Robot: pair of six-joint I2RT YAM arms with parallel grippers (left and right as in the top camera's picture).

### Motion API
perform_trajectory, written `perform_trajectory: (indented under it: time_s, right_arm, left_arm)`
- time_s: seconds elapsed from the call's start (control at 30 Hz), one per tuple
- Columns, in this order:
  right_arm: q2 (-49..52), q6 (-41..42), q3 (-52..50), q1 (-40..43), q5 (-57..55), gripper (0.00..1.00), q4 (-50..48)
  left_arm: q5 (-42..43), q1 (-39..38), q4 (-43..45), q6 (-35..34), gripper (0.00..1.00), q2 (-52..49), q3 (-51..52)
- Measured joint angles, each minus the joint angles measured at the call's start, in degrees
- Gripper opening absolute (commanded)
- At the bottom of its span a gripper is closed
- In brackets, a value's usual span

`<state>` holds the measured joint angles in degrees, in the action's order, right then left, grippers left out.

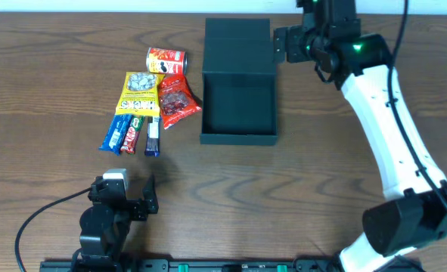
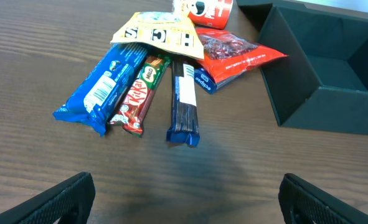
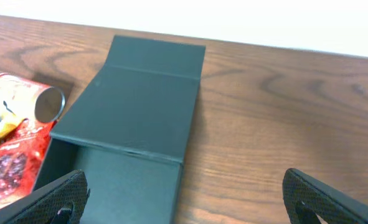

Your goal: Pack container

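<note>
The dark teal-black container (image 1: 238,138) stands open at mid-table, its flap lid (image 1: 238,41) laid back flat behind it and nothing visible inside. Left of it lies a cluster of snacks: a red can (image 1: 166,60), a yellow packet (image 1: 138,92), a red packet (image 1: 178,102), a blue bar (image 1: 116,132), a KitKat (image 1: 134,132) and a dark blue bar (image 1: 153,137). My left gripper (image 1: 151,196) is open near the front edge, short of the bars (image 2: 185,102). At the lid's right edge, my right gripper (image 1: 277,45) is open and holds nothing; bare table lies below it.
Bare wooden table (image 1: 49,68) surrounds the snacks and the box. My right arm's white link (image 1: 389,128) runs along the right side from its base at the front. A black cable (image 1: 34,219) trails from the left arm at the front left.
</note>
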<state>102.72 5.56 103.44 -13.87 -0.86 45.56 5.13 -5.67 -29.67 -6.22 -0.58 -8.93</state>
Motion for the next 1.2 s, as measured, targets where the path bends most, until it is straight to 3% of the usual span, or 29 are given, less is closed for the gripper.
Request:
perform_trajectory:
  time_s: [0.37,0.63,0.73,1.0,1.2]
  right_arm:
    - [0.00,-5.49,0.00,7.02,9.22,0.99,2.29]
    - [0.00,-8.66,0.00,7.50,13.33,0.99,2.80]
    - [0.00,-9.16,0.00,7.72,13.86,0.99,2.82]
    - [0.00,-9.22,0.00,7.80,14.21,0.99,2.82]
    - [0.00,-9.22,0.00,7.67,14.23,0.99,2.67]
  left_arm:
    - [-1.60,0.00,0.04,0.13,0.95,0.00,-0.02]
    - [-4.90,0.00,3.41,-0.04,0.95,0.00,0.20]
    - [-3.52,0.00,10.08,-5.29,0.95,0.00,0.37]
    - [-1.46,0.00,12.33,-24.24,0.95,0.00,0.44]
    - [-0.81,0.00,24.11,-26.40,0.96,-0.20,0.83]
